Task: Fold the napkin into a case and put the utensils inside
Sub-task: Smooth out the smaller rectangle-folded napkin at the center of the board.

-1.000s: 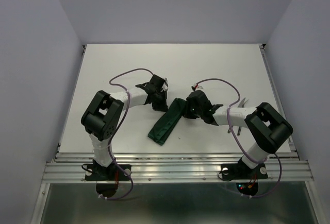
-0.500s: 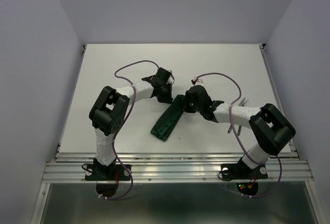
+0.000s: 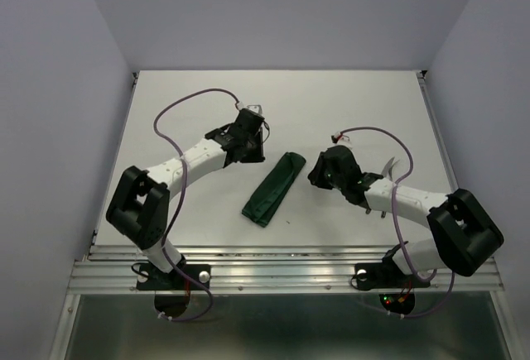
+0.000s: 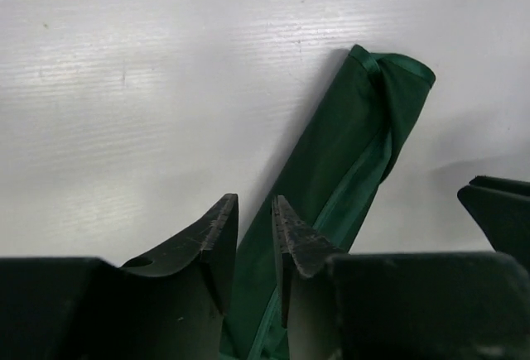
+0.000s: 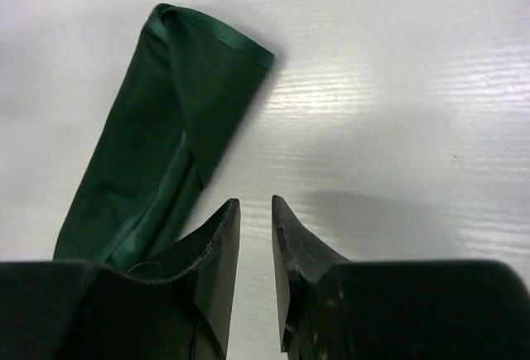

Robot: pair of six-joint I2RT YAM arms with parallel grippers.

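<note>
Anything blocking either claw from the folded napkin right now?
Nothing visible. The left claw and right claw flank the far end of the case, jaws slightly parted and empty. No object lies between either one and the cloth.

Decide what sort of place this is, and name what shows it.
Probably a robotics lab test cell, not a dining room: a left arm and a right arm bolted to a metal rail, a white table boxed in by plain walls, and a folded green napkin lying between the arms.
</note>
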